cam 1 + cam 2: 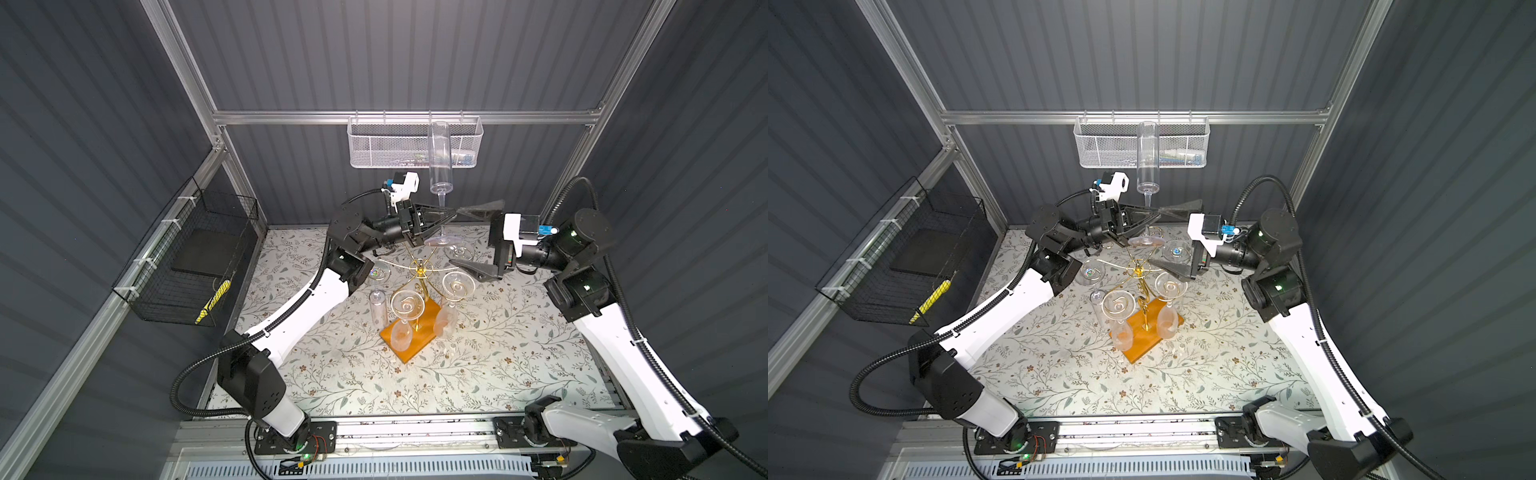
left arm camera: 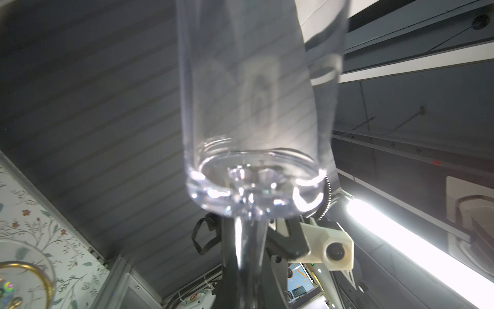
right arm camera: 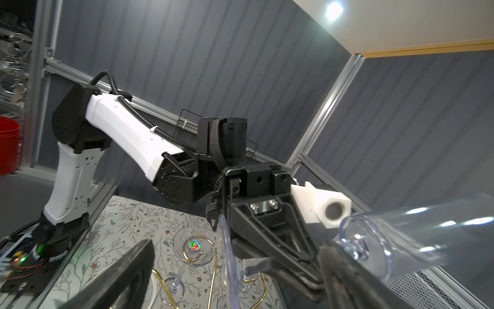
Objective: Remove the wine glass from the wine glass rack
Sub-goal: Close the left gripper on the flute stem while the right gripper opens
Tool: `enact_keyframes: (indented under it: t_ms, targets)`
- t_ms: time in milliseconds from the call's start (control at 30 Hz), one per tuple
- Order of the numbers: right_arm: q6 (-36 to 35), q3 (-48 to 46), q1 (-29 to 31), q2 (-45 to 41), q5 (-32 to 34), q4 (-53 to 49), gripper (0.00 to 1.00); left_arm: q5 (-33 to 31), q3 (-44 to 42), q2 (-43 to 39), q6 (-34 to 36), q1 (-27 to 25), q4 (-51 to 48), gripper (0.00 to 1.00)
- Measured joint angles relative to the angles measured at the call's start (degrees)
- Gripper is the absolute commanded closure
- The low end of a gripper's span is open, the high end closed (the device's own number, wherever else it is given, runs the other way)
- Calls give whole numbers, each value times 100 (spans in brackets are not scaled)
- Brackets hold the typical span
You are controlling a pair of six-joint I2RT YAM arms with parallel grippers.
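Wine glass (image 1: 440,153) empty, in left fingers (image 3: 288,263), mesh basket (image 1: 374,145) holding small items (image 1: 461,158)

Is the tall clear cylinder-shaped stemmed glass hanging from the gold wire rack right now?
No, the tall clear stemmed glass stands upright above the gold wire rack, its stem pinched in the left tool.

Both top views hang high over the table's (image 1: 498,357) near edge, looking steeply down toward the back wall (image 1: 395,54), far enough to take in all of it. My left wrist camera sits close beneath the glass (image 2: 254,107), facing up. My right wrist camera looks across the table at my left arm (image 3: 128,136); it shares that glass, close by.
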Motion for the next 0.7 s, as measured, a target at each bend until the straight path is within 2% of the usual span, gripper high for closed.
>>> enact_keyframes:
  t_ms: [100, 200, 267, 400, 500, 633, 700]
  targets:
    - [446, -328, 0, -354, 780, 439, 1, -114, 415, 0, 962, 0, -922, 100]
    - [1034, -229, 0, -461, 1596, 614, 1, -363, 1023, -39, 2184, 0, -1971, 100]
    - [1519, 227, 0, -330, 2146, 409, 1, -678, 1309, -195, 3167, 0, -2597, 100]
    - [2400, 1193, 0, 35, 2986, -55, 1, -1322, 1405, -640, 4876, 0, -3250, 100]
    - [2981, 1541, -2, 229, 3244, -208, 1, -1860, 1403, -885, 6126, 0, -3499, 100]
    - [3641, 1803, 2, 551, 3097, -341, 1, -2476, 1360, -984, 7584, 0, -3694, 100]
    - [3873, 1963, 17, 741, 2983, -455, 1, -2656, 1309, -964, 8089, 0, -3792, 100]
